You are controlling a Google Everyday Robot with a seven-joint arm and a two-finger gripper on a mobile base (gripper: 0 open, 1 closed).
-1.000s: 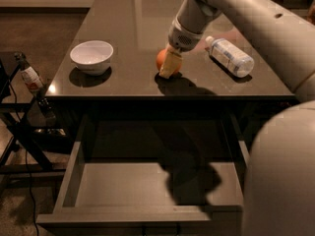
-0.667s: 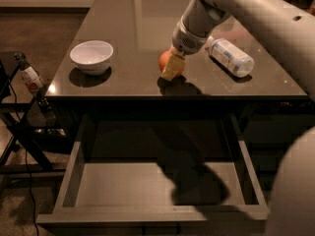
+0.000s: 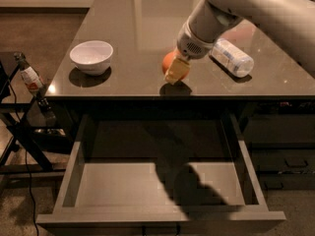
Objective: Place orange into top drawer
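Observation:
The orange (image 3: 169, 61) sits between the tan fingers (image 3: 177, 72) of my gripper (image 3: 173, 68), near the front middle of the dark counter (image 3: 133, 28). The gripper is shut on the orange and holds it just above the counter; its shadow lies on the surface right below. The top drawer (image 3: 147, 183) is pulled out wide under the counter's front edge. Its flat grey bottom is bare apart from the arm's shadow. The gripper with the orange is behind and above the drawer's back edge.
A white bowl (image 3: 91, 56) stands on the counter at the left. A clear plastic bottle (image 3: 231, 57) lies on its side to the right of the gripper. A dark stand with a small bottle (image 3: 30, 77) is on the floor at the left.
The gripper with the orange has moved toward the counter's front edge and slightly right. The arm has shifted right, and its shadow in the drawer moved with it.

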